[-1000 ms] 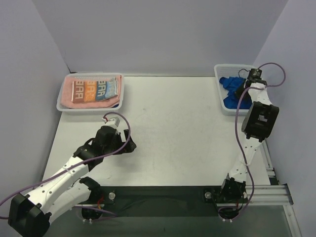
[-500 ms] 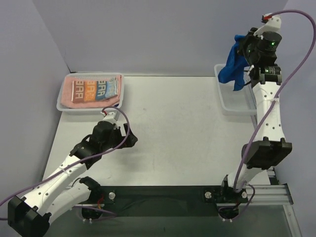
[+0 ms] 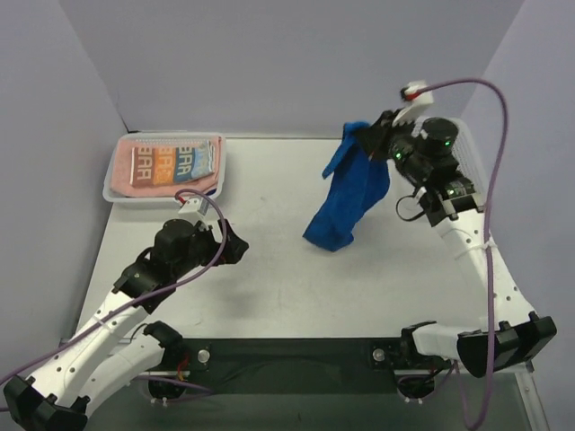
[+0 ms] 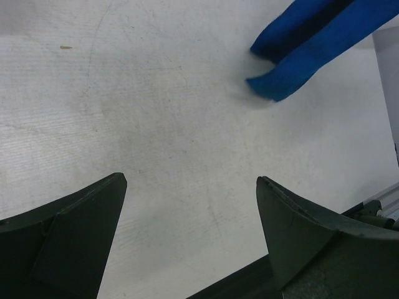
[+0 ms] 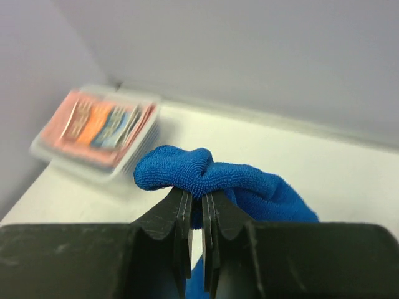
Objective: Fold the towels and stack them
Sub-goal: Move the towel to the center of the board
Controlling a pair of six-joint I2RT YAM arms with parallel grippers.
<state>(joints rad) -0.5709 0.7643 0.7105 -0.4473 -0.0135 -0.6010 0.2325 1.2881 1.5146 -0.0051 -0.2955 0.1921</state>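
On your far left the white basket (image 3: 115,187) sits in the table's back left corner, close to the side wall. In it the lettered towel (image 3: 175,162) lies folded on the pink towel (image 3: 154,188), which shows only as a border. The fold cuts the lettering short, and in the right wrist view that basket is just a blur.

Your left gripper (image 3: 235,251) hovers over the table (image 3: 287,269) just in front of the basket. Its fingers (image 4: 68,243) are spread wide and hold nothing, with bare tabletop between them.

To the right of centre, the blue towel (image 3: 350,193) hangs from your right gripper (image 3: 382,135), whose jaws are pressed together on a bunched top fold (image 5: 206,174). You cannot tell whether the towel's lower end touches the table. The left wrist view cuts off all but its two lower tips (image 4: 312,43).

The table is bare between the left gripper and the towel, and forward to the near edge.
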